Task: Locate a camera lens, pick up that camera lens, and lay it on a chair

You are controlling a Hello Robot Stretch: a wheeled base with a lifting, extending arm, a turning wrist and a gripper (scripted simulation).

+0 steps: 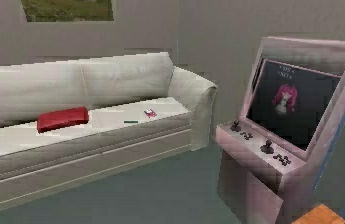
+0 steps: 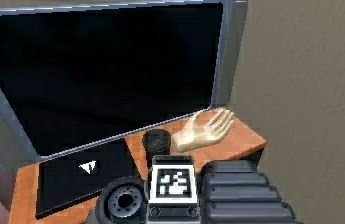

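Observation:
A short black cylinder, shaped like a camera lens, stands on the orange-brown tabletop in the arm side view, just in front of a large dark screen. Right beside it lies a pale wooden hand sculpture. The arm's dark bar rises from the bottom edge, with a white marked square at its end. The gripper's dark body sits right of that square, low over the table and nearer than the cylinder. I cannot make out its far end, so I cannot tell whether it holds anything.
A big black screen fills the back of the table, and a flat black slab lies at its left. In the forward view a white sofa carries a red cushion and small items; a pink arcade cabinet stands at the right.

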